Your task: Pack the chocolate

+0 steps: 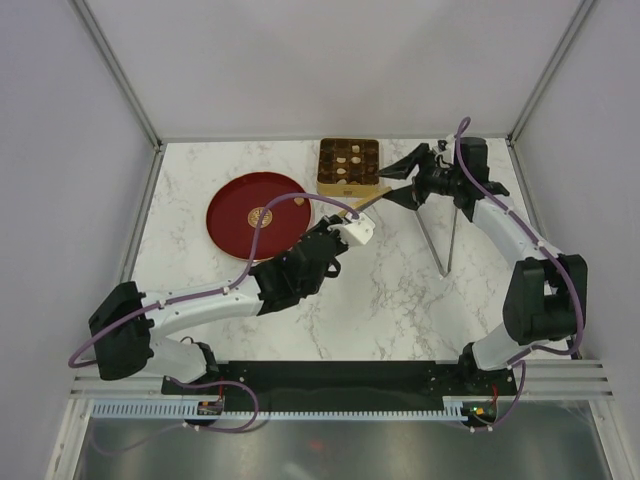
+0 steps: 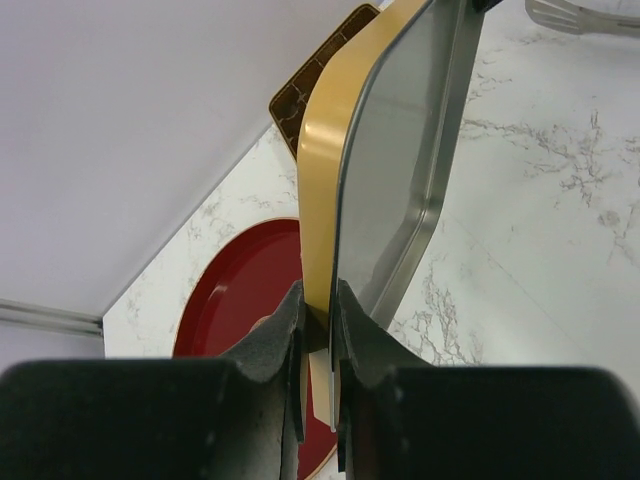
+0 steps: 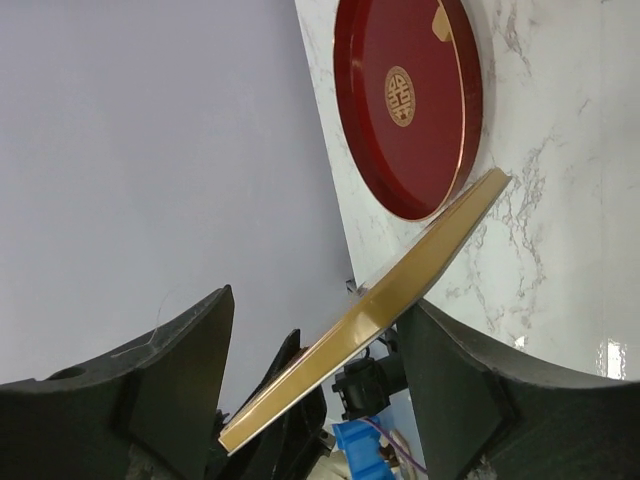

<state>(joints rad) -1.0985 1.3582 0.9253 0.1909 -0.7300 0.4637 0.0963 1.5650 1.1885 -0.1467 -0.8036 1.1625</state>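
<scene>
Most of the chocolate [image 1: 348,160] sits in the brown tray [image 1: 322,176]; one piece seems left on the red dish [image 1: 232,218]. The left gripper [image 2: 318,330] clamps the gold lid [image 2: 330,180], not yet fitted. The right gripper [image 3: 318,320] gapes around the lid's edge.

Top camera looks down; close wrist cameras share the red dish [image 3: 380,170].

The chocolate [image 1: 342,157], small cream and brown pieces, sits in separate compartments of a dark brown tray [image 1: 323,162].
</scene>
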